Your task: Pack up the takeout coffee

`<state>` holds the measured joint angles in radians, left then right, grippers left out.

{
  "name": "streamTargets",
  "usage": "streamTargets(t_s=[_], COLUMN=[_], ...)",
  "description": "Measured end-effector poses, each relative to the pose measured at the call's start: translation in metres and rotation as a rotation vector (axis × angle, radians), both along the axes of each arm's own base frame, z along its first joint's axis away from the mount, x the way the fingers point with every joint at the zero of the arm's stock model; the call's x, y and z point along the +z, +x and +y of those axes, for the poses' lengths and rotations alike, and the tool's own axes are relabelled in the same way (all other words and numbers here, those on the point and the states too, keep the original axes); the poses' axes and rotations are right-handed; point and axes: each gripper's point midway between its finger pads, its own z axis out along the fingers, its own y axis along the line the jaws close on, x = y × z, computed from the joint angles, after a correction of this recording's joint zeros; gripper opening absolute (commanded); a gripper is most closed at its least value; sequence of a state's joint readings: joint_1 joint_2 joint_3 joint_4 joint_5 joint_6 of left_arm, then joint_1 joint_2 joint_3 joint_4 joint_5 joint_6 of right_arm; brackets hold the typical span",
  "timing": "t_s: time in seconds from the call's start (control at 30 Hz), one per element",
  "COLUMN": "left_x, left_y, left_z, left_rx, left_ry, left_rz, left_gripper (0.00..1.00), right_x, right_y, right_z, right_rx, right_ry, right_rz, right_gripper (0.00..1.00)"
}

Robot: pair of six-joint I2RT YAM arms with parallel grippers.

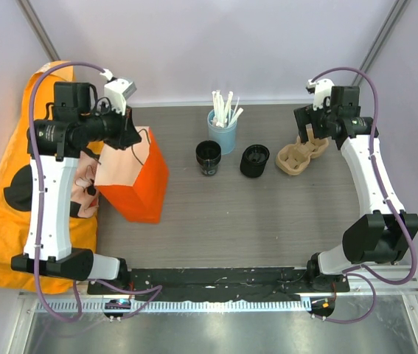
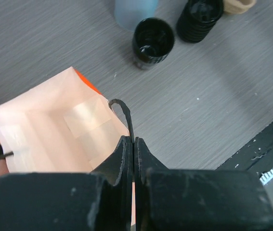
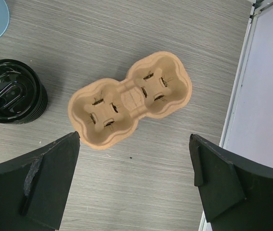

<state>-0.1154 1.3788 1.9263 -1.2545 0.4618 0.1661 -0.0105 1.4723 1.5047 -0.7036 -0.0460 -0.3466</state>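
left wrist view: our left gripper [image 2: 134, 144] is clenched on the thin black handle [image 2: 123, 109] of the orange bag [image 2: 54, 130].
we judge this pinch keeps the bag's mouth open for loading at the table's [image 1: 267, 221] left side. a black cup [image 1: 209, 156] and a ribbed cup [image 1: 254, 160] stand mid-table with room around them. our right gripper [image 3: 134, 142] hangs spread wide, empty, over the cup tray [image 3: 129, 98].

Left: bag [image 1: 138, 177]; centre: left cup [image 1: 209, 157], right cup [image 1: 254, 161] — stirrer holder [image 1: 222, 133] behind, between them — carrier [image 1: 302, 155] right of both.
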Motion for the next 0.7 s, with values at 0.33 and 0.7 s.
streamTargets(t_s=[0.33,0.7], left_x=[0.013,-0.02], left_y=[-0.024,-0.065], left_z=[-0.053,-0.096], left_rx=[-0.239,-0.491], left_ry=[-0.063,0.01], left_rz=[-0.022,0.05], left_gripper=[0.03,0.02], right_x=[-0.005,0.001], right_y=[-0.002,-0.008], right_z=[0.001,0.003], right_rx=[-0.001,0.007], right_ry=[0.007,0.016], right_rz=[0.011,-0.013], right_gripper=[1.0,1.0])
